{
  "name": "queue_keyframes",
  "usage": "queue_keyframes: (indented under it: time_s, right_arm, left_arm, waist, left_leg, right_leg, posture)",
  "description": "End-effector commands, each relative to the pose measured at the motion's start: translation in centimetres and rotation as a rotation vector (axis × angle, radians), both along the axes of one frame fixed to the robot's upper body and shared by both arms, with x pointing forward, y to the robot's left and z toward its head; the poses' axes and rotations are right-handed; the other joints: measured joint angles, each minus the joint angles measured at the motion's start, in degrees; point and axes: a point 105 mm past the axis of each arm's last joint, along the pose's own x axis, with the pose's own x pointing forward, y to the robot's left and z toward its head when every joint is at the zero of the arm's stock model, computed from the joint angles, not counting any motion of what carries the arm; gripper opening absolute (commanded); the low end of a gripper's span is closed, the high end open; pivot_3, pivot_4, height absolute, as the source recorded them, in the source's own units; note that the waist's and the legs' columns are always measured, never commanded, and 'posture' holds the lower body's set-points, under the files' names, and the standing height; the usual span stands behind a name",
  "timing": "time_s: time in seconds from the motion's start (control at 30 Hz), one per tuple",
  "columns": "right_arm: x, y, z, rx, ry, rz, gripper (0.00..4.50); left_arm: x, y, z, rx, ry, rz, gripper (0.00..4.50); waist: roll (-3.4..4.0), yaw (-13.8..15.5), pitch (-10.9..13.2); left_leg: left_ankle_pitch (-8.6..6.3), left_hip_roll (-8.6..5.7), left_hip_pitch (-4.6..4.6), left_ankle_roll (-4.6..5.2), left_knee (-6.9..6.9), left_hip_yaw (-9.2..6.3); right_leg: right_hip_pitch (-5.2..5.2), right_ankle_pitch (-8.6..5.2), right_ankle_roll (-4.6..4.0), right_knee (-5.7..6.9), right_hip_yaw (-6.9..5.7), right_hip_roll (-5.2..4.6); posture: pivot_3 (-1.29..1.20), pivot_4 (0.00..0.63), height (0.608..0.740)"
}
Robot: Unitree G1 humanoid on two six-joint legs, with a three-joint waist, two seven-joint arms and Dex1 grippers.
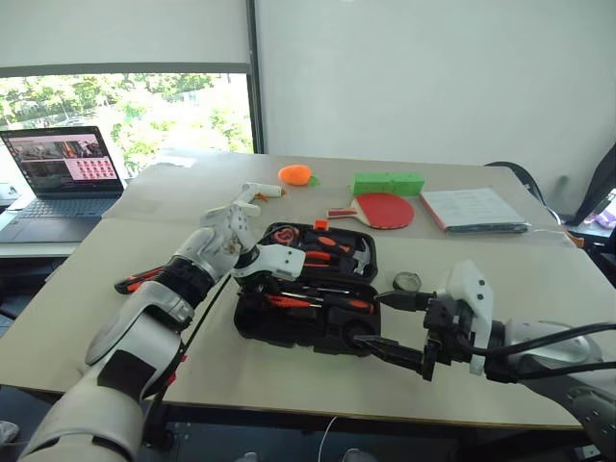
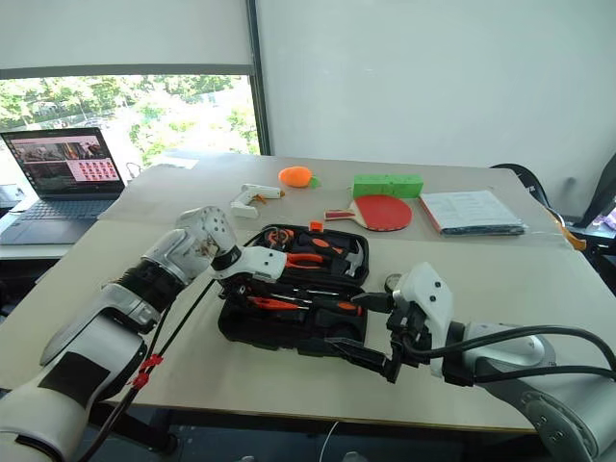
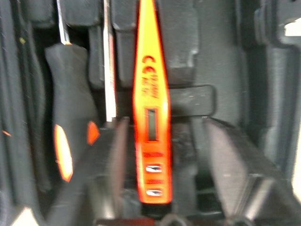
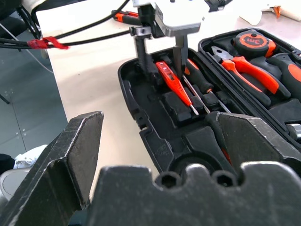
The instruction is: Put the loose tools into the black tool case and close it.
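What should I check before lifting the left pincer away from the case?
1. Orange-red stick tool lying in a recess of the black tool case: ok.
2. Left pincer open, fingers either side of the tool: ok.
3. Fingers clear of the tool: cannot tell.
4. Right pincer open, holding nothing: ok.
5. All loose tools packed: not ok, small round black roll sits on the table.

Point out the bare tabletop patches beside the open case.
Bare: the strip between the tool case and the table's near edge, and right of the case past the small round roll. Crowded: behind it, around the paddle and glue gun.
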Motion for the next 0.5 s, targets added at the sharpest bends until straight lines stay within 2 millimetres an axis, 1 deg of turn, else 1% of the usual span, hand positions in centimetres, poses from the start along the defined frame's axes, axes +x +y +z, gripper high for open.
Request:
queue_keyframes:
  time_s: [0.03, 0.07, 0.17, 0.23, 0.27, 0.3, 0.37, 0.47, 0.5]
  right_arm:
    - [0.0, 0.2, 1.0, 0.018, -0.053, 0.02, 4.5]
    - [0.1, 0.2, 1.0, 0.017, -0.052, 0.02, 4.5]
    - [0.2, 0.1, 0.9, 0.018, -0.05, 0.02, 4.5]
    - [0.2, 0.2, 0.9, 0.019, -0.05, 0.023, 4.5]
    - [0.3, 0.2, 0.9, 0.019, -0.05, 0.024, 4.5]
    - [0.3, 0.2, 0.9, 0.019, -0.05, 0.024, 4.5]
    - [0.3, 0.3, 0.8, 0.019, -0.049, 0.025, 4.5]
    - [0.3, 0.3, 0.9, 0.019, -0.048, 0.025, 4.5]
    - [0.3, 0.3, 0.9, 0.019, -0.048, 0.025, 4.5]
  left_arm:
    - [0.0, 0.2, 3.4, -0.053, -0.052, 0.0, 4.35]
    - [-0.2, 0.3, 3.8, -0.062, -0.053, -0.001, 4.44]
    - [-0.4, 0.6, 4.9, -0.084, -0.063, -0.011, 4.44]
    - [-0.2, 0.6, 5.1, -0.09, -0.074, -0.018, 4.44]
    - [-0.2, 0.6, 5.0, -0.094, -0.076, -0.024, 3.9]
    - [-0.1, 0.4, 4.9, -0.098, -0.073, -0.025, 3.72]
    - [0.3, -0.1, 4.4, -0.108, -0.081, -0.024, 2.95]
    - [0.8, -0.6, 3.7, -0.106, -0.097, -0.03, 1.97]
    - [0.8, -0.8, 3.6, -0.113, -0.095, -0.034, 1.58]
  waist:
    - [-0.01, 0.1, 0.0]
    - [-0.01, 0.18, 0.0]
    - [0.0, 0.55, 0.0]
    - [0.0, 0.82, 0.0]
    - [0.0, 0.92, 0.0]
    - [0.0, 0.96, 0.0]
    - [-0.01, 1.0, 0.01]
    - [-0.01, 0.93, 0.01]
    - [-0.01, 0.91, 0.01]
  left_leg:
    - [0.0, 0.0, -0.01, 0.0, 0.01, -0.03]
    - [0.0, 0.0, -0.03, 0.0, 0.02, -0.05]
    - [0.0, 0.0, -0.05, 0.0, 0.0, -0.08]
    - [0.0, -0.01, -0.05, 0.0, 0.0, -0.08]
    - [0.0, -0.02, -0.07, 0.0, 0.01, -0.06]
    - [0.0, -0.02, -0.07, 0.0, 0.01, -0.03]
    - [0.0, -0.03, -0.1, 0.0, 0.03, 0.06]
    - [0.0, -0.04, -0.12, 0.0, 0.04, 0.07]
    - [0.0, -0.04, -0.12, 0.0, 0.04, 0.07]
  right_leg:
    - [0.0, 0.0, 0.0, -0.01, 0.0, 0.0]
    - [0.0, 0.0, 0.0, -0.01, -0.01, 0.0]
    - [0.0, -0.01, 0.02, -0.08, -0.02, -0.02]
    - [0.0, -0.02, 0.04, -0.09, -0.02, -0.04]
    - [0.01, -0.03, 0.04, -0.1, -0.02, -0.04]
    - [0.02, -0.03, 0.05, -0.12, -0.03, -0.04]
    - [0.05, -0.03, 0.05, -0.15, -0.04, -0.04]
    - [0.05, -0.03, 0.05, -0.16, -0.06, -0.04]
    - [0.05, -0.03, 0.05, -0.16, -0.06, -0.03]
  posture:
    - [0.0, 0.15, 0.736]
    - [0.0, 0.15, 0.736]
    - [0.0, 0.15, 0.736]
    - [0.0, 0.15, 0.736]
    - [0.0, 0.15, 0.736]
    - [0.0, 0.15, 0.736]
    - [0.0, 0.15, 0.736]
    - [0.0, 0.15, 0.736]
    - [0.0, 0.15, 0.736]
